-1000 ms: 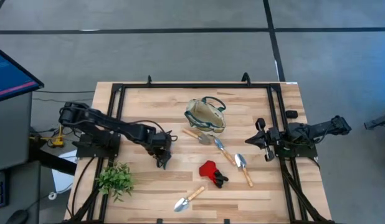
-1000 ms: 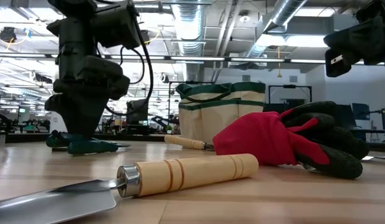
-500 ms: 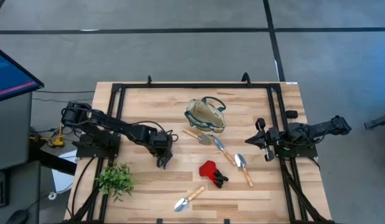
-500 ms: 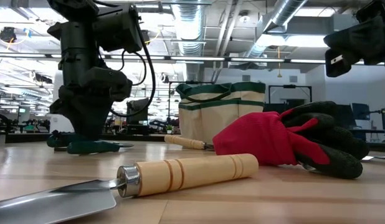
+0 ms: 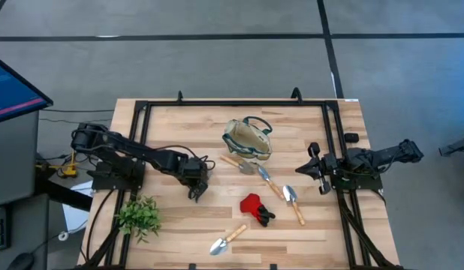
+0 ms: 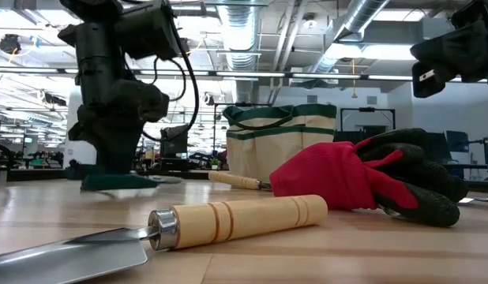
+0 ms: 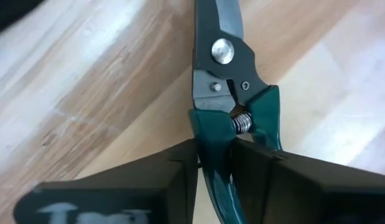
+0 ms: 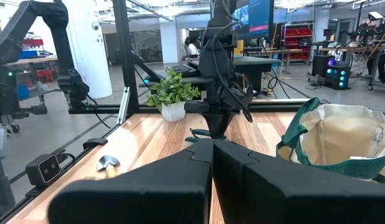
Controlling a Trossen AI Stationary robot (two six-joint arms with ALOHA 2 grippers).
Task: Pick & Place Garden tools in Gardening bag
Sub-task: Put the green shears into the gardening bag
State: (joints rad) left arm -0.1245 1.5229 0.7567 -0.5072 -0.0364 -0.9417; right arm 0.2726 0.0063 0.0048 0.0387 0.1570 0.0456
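Observation:
Dark-bladed pruning shears (image 7: 220,50) with green handles lie flat on the table's left half. My left gripper (image 7: 214,155) stands over them, pointing steeply down and shut on one handle; it also shows in the high view (image 5: 196,193) and the low view (image 6: 118,167). The beige, green-trimmed gardening bag (image 5: 247,139) stands upright at the far middle. Several wooden-handled trowels (image 5: 268,180) and a red-and-black gardening glove (image 5: 254,206) lie right of centre. My right gripper (image 8: 212,149) waits shut and level at the table's right edge. My left gripper pinches one green handle (image 7: 212,134) of the shears between its two fingers, just behind the spring and pivot. The fingers come from above, pointing steeply down, and lie across the handle. The second handle (image 7: 271,118) stays outside the hold. The shears rest on the table.
A leafy plant in a white pot (image 5: 140,215) stands near the table's near left corner. One trowel (image 5: 227,240) lies by the near edge, another (image 5: 293,201) toward the right. A black frame (image 5: 142,150) borders the tabletop. Bare wood lies between the shears and the bag.
My left gripper has stayed over the shears and its fingers have closed in on the green handle. The shears have turned a little on the table and still lie on it.

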